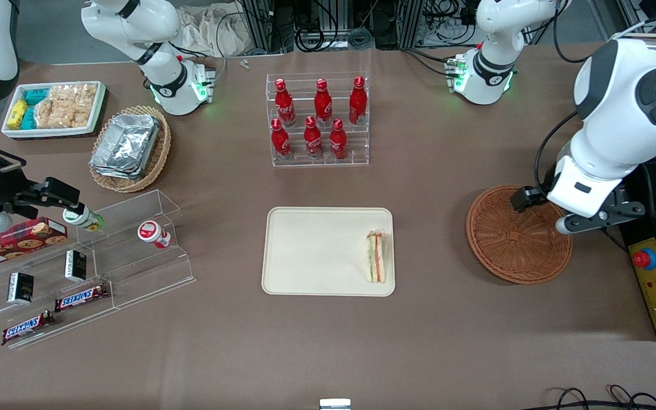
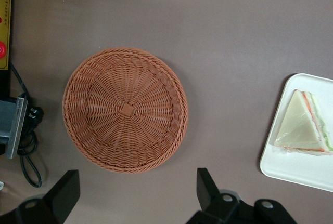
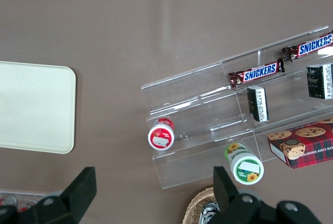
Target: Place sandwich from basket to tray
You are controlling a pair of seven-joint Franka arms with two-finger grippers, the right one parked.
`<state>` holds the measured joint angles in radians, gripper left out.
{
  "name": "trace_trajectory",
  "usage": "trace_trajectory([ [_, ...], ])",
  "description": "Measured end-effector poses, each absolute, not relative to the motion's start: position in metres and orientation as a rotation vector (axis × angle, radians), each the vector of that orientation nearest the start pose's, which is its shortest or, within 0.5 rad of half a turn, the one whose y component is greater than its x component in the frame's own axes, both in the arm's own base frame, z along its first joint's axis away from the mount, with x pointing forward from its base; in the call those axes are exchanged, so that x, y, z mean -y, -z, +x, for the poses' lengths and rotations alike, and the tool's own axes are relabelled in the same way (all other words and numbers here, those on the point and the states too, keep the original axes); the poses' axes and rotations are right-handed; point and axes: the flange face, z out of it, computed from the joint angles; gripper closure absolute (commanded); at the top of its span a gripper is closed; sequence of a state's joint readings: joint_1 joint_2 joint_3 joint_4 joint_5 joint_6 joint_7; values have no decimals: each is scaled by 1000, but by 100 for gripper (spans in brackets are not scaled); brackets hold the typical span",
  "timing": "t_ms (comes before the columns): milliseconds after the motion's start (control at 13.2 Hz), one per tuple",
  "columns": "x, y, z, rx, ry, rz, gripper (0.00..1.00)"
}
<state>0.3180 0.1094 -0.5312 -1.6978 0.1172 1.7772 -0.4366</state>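
Note:
The sandwich (image 1: 376,257) lies on the cream tray (image 1: 316,250), at the tray's edge nearest the working arm's end of the table. It also shows in the left wrist view (image 2: 304,125) on a corner of the tray (image 2: 291,168). The reddish-brown basket (image 1: 519,234) stands empty beside the tray, and the left wrist view shows its bare inside (image 2: 125,109). My left gripper (image 1: 574,203) hangs high over the basket's rim, on the side farther from the front camera. It is open and empty, its fingers (image 2: 208,182) spread wide.
A clear rack of red bottles (image 1: 318,119) stands farther back than the tray. A yellow control box with a red button (image 1: 655,282) lies close beside the basket. A clear snack shelf (image 1: 77,267), a tan basket of foil trays (image 1: 128,148) and a white snack bin (image 1: 54,108) sit toward the parked arm's end.

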Motion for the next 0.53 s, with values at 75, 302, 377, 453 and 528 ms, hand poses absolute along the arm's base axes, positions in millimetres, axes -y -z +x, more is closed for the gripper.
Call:
trace_trajectory([
  [75, 92, -530, 583, 294, 2, -3088, 1],
  [302, 43, -545, 579, 211, -1, -3110, 1],
  [377, 32, -550, 577, 197, 3, -3109, 1],
  [453, 25, -555, 576, 193, 13, -3111, 1],
  [528, 19, -559, 578, 197, 25, -3113, 1],
])
